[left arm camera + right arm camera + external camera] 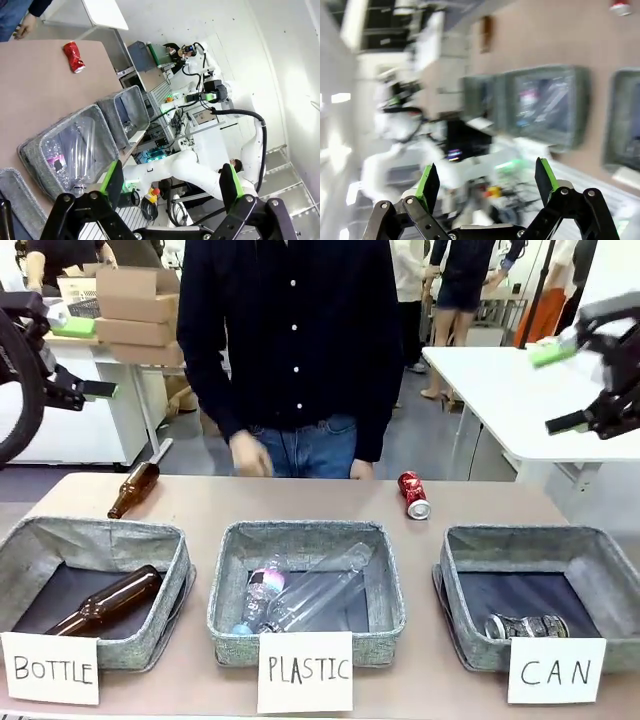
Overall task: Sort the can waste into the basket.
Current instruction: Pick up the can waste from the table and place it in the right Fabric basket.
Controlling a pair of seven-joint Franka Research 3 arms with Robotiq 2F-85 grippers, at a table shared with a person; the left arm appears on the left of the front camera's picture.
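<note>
A dented red can (413,494) lies on the table's far right part, behind the grey basket (540,537) with the "CAN" card; the red can (73,56) also lies far off in the left wrist view. A dark printed can (525,626) lies inside that basket at its front. My left gripper (88,360) hangs high at the far left, open and holding nothing, its green-padded jaws wide apart in its own view (171,179). My right gripper (560,388) hangs high at the far right, also open and holding nothing (487,182); its view is motion-blurred.
The "PLASTIC" basket (306,532) holds clear bottles, and the "BOTTLE" basket (100,530) holds a brown bottle. Another brown bottle (134,489) lies on the far left of the table. A person stands at the far side, one hand (250,455) near the table edge.
</note>
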